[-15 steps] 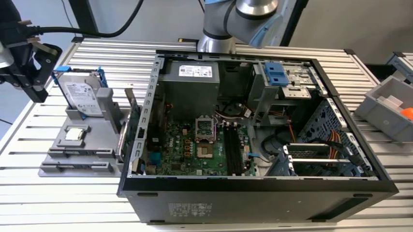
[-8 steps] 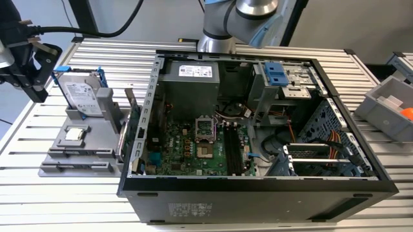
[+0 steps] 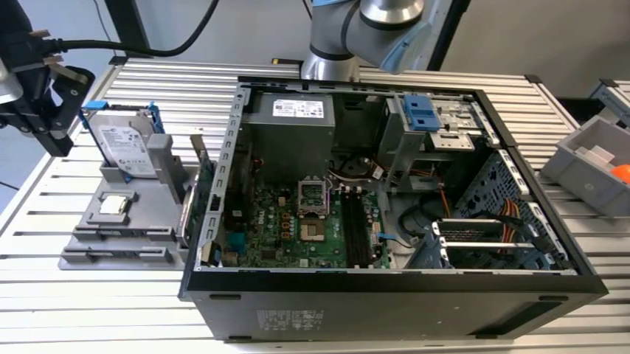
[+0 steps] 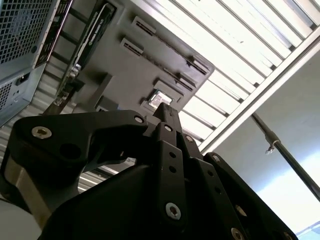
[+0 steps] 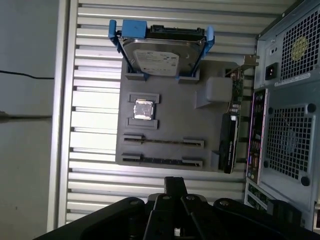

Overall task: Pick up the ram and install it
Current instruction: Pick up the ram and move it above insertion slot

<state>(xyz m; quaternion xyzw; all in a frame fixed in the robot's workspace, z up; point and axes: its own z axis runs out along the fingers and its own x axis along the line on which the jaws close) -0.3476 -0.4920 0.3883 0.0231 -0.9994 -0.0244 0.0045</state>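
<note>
Here, the gripper point(image 5: 175, 182) is held closed (fingertips pressed together) above the grey holder point(image 5: 170, 115), near the slotted ram point(image 5: 162, 161).

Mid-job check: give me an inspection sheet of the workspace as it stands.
Surface: slatted metal table, carrying a grey tray and an open computer case.
Job's things: ram on edge in the tray, not gripped.
Clutter: hard drive, chip, green card at the tray.
Grippers: gripper apart from the ram.
Cables: black cable over the table; wires in the case.
Surroundings: grey bin at the exterior view's right.
</note>
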